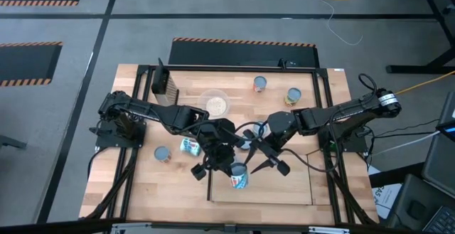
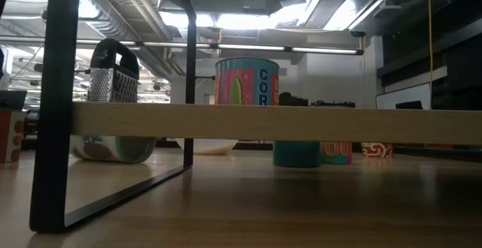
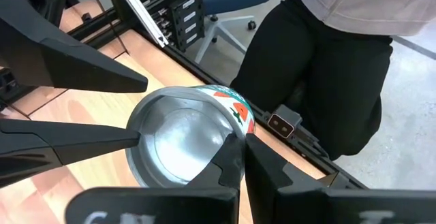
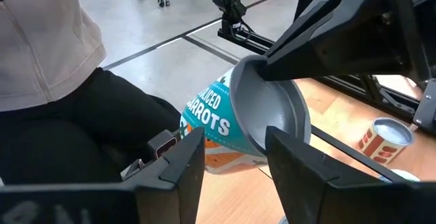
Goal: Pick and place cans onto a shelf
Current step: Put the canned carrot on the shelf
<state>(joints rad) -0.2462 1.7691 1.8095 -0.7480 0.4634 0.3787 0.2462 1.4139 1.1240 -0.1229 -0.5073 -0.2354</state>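
A teal carrots can [image 1: 239,177] sits tilted over the shelf [image 1: 284,188], caught between the two grippers near the shelf's left end. Its silver end [image 3: 178,137] faces the left wrist camera and its teal label, reading "carrots", shows in the right wrist view [image 4: 216,125].

The left gripper [image 1: 222,164] comes in from the can's left side with its fingers pressed together; in its own wrist view the dark fingertips [image 3: 235,157] meet at the can's rim, so they look to be pinching the rim's thin edge. The right gripper [image 1: 264,159] is just to the can's right, its fingers [image 4: 178,166] spread with a clear gap between them, the can lying just ahead of that gap rather than inside it. I cannot tell whether the right fingers touch the can.

Further out from the grippers, a second can [image 1: 189,146] lies just left of the left gripper, and a third [image 1: 163,153] stands a little beyond it on the table [image 1: 142,191]. Behind the grippers, toward the table's far edge, are a clear bowl [image 1: 215,104], a box grater [image 1: 166,84] and two more upright cans [image 1: 260,84] [image 1: 293,95].

In the low view a corn can [image 2: 247,81] stands on a raised wooden board [image 2: 301,124]. Past the table's near edge a person in dark trousers [image 3: 320,67] and a pale top stands close.
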